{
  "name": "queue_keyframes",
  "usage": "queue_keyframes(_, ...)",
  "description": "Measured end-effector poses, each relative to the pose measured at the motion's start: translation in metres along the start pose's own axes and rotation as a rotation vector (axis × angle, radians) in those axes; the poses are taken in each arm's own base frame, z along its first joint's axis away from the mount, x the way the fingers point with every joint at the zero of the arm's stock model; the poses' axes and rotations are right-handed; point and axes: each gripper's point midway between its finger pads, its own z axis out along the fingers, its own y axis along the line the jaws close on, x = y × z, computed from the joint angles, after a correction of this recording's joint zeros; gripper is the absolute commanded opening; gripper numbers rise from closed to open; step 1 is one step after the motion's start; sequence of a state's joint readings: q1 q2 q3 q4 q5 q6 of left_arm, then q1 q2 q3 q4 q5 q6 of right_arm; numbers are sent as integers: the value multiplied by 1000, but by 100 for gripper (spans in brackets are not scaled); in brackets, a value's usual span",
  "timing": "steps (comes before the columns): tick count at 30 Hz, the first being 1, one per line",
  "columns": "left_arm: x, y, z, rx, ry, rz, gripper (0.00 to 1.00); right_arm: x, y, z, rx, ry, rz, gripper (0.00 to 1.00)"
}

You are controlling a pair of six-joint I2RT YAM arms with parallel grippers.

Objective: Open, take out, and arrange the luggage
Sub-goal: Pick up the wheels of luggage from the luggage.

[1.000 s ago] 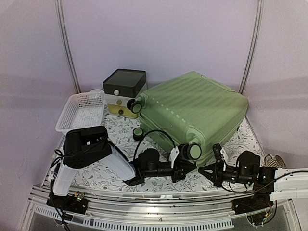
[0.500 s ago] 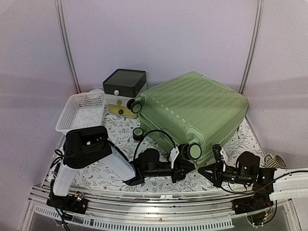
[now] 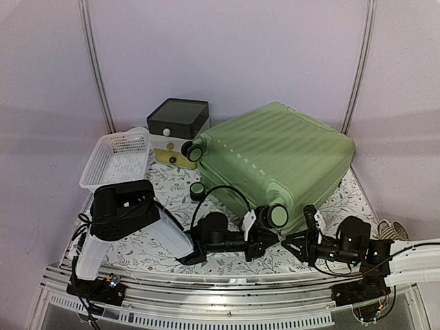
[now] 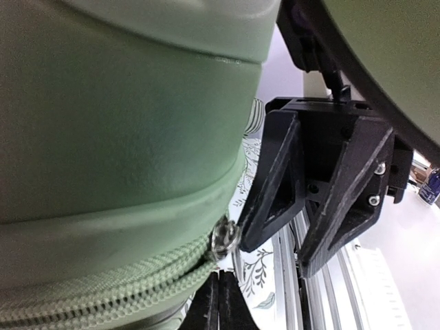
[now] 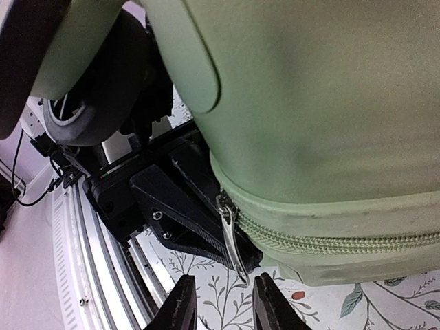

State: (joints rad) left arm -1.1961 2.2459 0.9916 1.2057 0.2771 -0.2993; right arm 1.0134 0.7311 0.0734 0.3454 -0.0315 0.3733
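Where the ribbed light-green hard-shell suitcase ended at 6 o'clock, the left claw was seen pressed together, the right claw spread.

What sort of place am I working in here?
Probably a robot test booth, not a home: plain lilac wall panels enclose a small table edged with a metal rail, and the props on it, a suitcase, basket and drawer box, look staged.

I'm seeing the luggage filling the left side, its zipper running along the bottom to a metal pull. My left gripper is sitting closed just beneath the pull. The right gripper is standing parted just beside it.
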Motion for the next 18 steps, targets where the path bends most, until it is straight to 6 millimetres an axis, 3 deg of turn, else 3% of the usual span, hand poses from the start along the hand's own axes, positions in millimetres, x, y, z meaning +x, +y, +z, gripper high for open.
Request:
queue_keyframes(9, 0, 0, 0, 0, -1, 0, 2, 12, -8, 9, 28, 45, -8, 28)
queue_keyframes(18, 0, 0, 0, 0, -1, 0, 2, 8, -10, 18, 22, 24, -11, 20)
